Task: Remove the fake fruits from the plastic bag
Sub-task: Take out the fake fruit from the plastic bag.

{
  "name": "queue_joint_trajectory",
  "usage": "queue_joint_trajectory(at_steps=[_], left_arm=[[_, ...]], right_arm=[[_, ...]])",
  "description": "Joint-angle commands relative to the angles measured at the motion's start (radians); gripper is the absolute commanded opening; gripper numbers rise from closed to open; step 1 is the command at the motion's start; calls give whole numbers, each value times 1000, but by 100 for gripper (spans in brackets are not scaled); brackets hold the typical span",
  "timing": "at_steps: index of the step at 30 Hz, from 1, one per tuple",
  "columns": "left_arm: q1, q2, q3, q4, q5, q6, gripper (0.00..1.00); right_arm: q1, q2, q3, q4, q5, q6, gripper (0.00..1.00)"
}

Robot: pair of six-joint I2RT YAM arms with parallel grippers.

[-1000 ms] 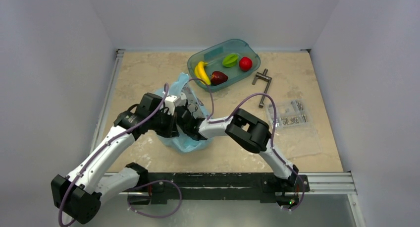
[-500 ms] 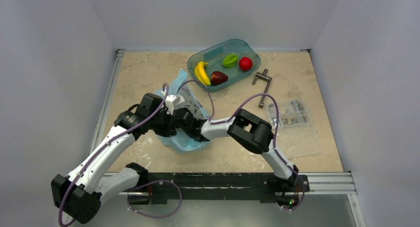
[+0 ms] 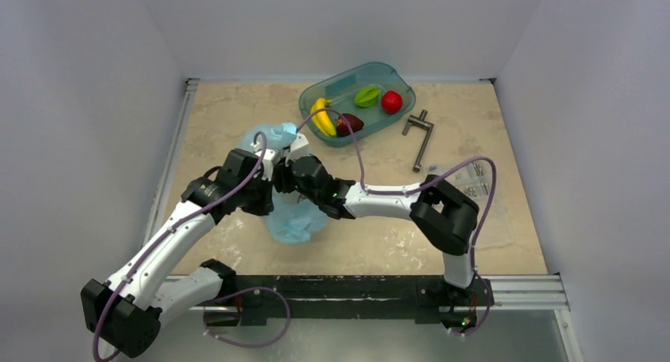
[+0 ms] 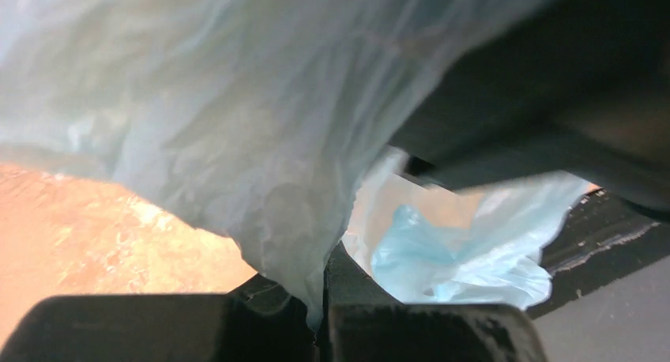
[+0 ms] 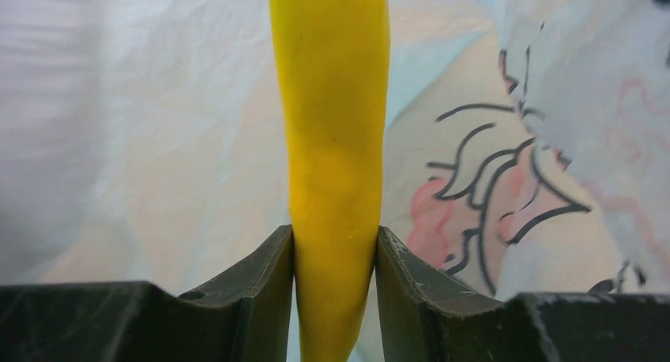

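Our right gripper [image 5: 334, 247] clamps the banana [image 5: 332, 101], long axis straight out from the jaws; our left gripper [image 4: 322, 322] pinches the plastic bag [image 3: 294, 220] left of mid-bench.

Left arm [image 3: 170, 243] and right arm [image 3: 387, 200] had white link shells, black joint housings. Purple cables [image 3: 353, 145] ran along both. On right gripper [image 5: 334, 251], fingers [image 5: 261, 295] were dark grey, wedge-shaped.
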Motion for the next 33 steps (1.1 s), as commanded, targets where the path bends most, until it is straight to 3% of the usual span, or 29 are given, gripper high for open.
queue_joint_trajectory(at_steps=[1,15,19,23,33], left_arm=[[-4,-26,22,-20,-105,-34,0],[-4,-53,24,-51,-268,-85,0],[-4,-75,20,-62,-330,-108,0],[-3,-89,19,-73,-387,-132,0],[7,-97,23,-102,-494,-175,0]], right_arm=[[12,-108,-39,7,-72,8,0],[8,-205,-158,-31,-496,16,0],[8,-222,-175,-60,-554,13,0],[9,-286,-198,-100,-527,7,0],[-18,-531,-262,-199,-229,-51,0]])
